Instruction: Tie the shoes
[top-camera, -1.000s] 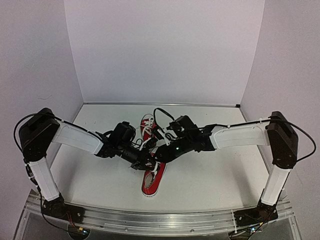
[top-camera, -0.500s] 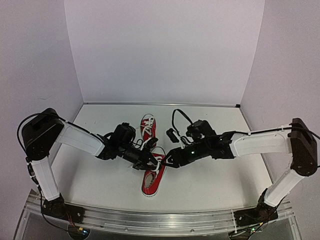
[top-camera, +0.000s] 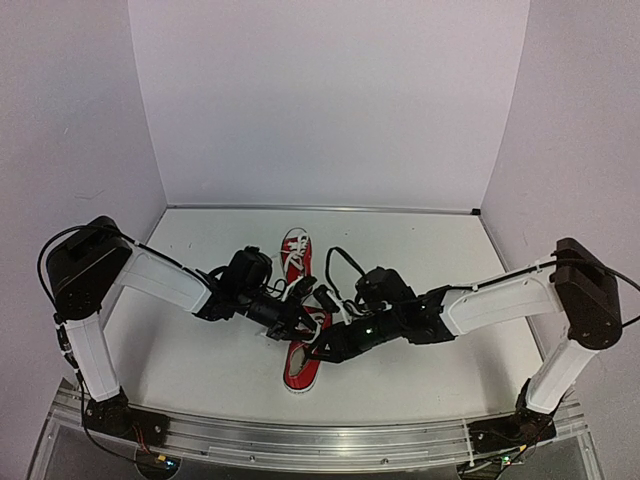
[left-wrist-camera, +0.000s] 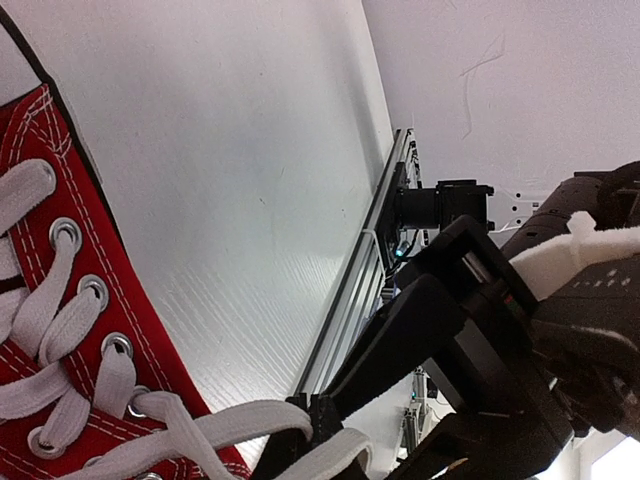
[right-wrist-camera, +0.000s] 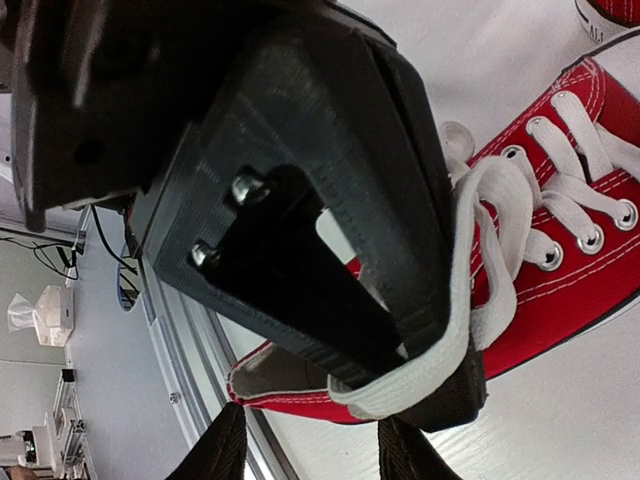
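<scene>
Two red shoes lie mid-table: the far shoe (top-camera: 296, 250) and the near shoe (top-camera: 300, 368), which also shows in the left wrist view (left-wrist-camera: 60, 330) and the right wrist view (right-wrist-camera: 560, 280). My left gripper (top-camera: 303, 322) sits over the near shoe's laces, shut on a white lace loop (left-wrist-camera: 230, 425) that wraps round its tip (left-wrist-camera: 320, 430). In the right wrist view the lace loop (right-wrist-camera: 440, 350) hangs over the left gripper's black finger (right-wrist-camera: 330, 200). My right gripper (top-camera: 325, 345) is open, its fingers spread either side below that loop (right-wrist-camera: 312, 455).
The far shoe's heel (right-wrist-camera: 610, 15) shows at the top right corner of the right wrist view. An aluminium rail (top-camera: 320, 440) runs along the table's near edge. White walls close in the back and both sides.
My right gripper has swung out to the right, then come nearer, to just below the left gripper over the near shoe. The left gripper has stayed put with the lace.
</scene>
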